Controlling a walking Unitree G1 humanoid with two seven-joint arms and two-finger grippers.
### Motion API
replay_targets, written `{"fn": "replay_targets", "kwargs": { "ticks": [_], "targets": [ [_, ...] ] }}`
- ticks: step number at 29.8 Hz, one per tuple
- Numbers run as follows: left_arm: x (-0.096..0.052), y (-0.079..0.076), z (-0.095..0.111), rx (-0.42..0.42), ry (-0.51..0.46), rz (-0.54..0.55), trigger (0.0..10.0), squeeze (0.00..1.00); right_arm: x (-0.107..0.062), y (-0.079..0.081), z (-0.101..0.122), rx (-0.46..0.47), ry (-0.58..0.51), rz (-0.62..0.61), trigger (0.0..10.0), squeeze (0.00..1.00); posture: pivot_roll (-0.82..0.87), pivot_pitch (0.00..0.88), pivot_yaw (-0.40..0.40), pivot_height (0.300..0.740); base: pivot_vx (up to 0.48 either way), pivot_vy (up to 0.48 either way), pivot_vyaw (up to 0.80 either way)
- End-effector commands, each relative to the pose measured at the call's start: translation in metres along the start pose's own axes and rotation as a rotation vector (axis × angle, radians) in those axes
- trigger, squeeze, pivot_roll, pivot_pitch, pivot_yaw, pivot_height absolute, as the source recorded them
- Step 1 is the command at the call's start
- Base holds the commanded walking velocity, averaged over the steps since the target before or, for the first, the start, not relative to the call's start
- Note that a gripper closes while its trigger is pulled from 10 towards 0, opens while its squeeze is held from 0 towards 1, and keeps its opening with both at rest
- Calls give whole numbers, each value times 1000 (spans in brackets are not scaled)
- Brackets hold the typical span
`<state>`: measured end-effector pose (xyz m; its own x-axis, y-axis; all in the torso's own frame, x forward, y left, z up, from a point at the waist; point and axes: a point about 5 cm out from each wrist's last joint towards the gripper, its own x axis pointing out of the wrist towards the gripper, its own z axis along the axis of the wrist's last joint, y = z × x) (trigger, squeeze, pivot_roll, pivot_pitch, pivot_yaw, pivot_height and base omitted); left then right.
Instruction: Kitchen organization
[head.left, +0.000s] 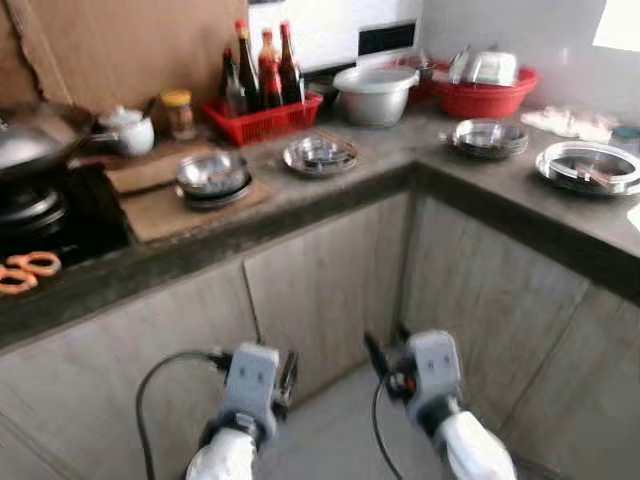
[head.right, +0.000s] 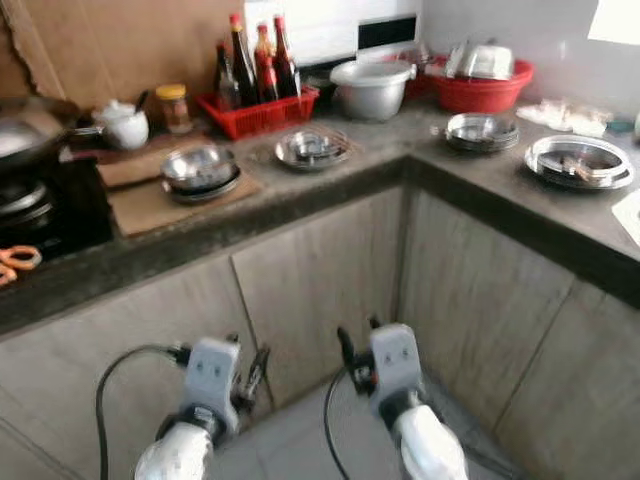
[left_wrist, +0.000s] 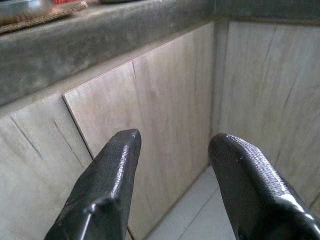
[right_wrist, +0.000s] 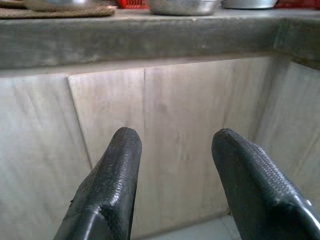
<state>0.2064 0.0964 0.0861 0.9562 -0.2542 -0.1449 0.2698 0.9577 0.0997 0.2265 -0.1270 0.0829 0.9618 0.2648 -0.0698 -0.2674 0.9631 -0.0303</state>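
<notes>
An L-shaped dark stone counter (head.left: 330, 205) runs over pale wooden cabinet doors (head.left: 320, 290). On it sit stacked steel bowls (head.left: 212, 176) on a cardboard mat, a steel plate (head.left: 319, 154), a red basket (head.left: 262, 118) of sauce bottles (head.left: 262, 65), a steel pot (head.left: 375, 95) and a red basin (head.left: 483, 92) of dishes. My left gripper (left_wrist: 172, 142) and right gripper (right_wrist: 175, 137) hang low in front of the cabinet doors, below the counter edge. Both are open with nothing between their fingers.
A wok (head.left: 30, 140) sits on the black stove at the far left, with orange-handled scissors (head.left: 25, 270) near the counter's front edge. A white teapot (head.left: 130, 130) and a jar (head.left: 179, 113) stand behind the mat. Steel dishes (head.left: 487, 137) (head.left: 590, 166) lie on the right wing.
</notes>
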Motion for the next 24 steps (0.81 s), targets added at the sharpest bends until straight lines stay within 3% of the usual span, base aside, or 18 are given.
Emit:
{"fn": "replay_targets", "kwargs": {
  "ticks": [1,7,12,19,24],
  "targets": [
    [-1,8,1,20,-3,23,10000,0,5,8,6,19,-25,33,10000,0,43,0,9,740,345,0,0],
    [-1,9,1,22,-4,23,10000,0,6,11,8,18,-35,56,10000,0,45,0,9,740,341,0,0],
    [-1,8,1,23,-5,21,10000,0,11,4,9,57,-36,26,10000,0,45,0,9,740,340,0,0],
    [-2,8,2,21,-9,21,10000,0,15,0,12,39,-46,32,10000,0,46,0,10,740,335,0,0],
    [-3,7,2,31,-7,16,10000,0,15,5,13,54,-55,68,10000,0,45,0,9,740,0,0,0]
  ]
}}
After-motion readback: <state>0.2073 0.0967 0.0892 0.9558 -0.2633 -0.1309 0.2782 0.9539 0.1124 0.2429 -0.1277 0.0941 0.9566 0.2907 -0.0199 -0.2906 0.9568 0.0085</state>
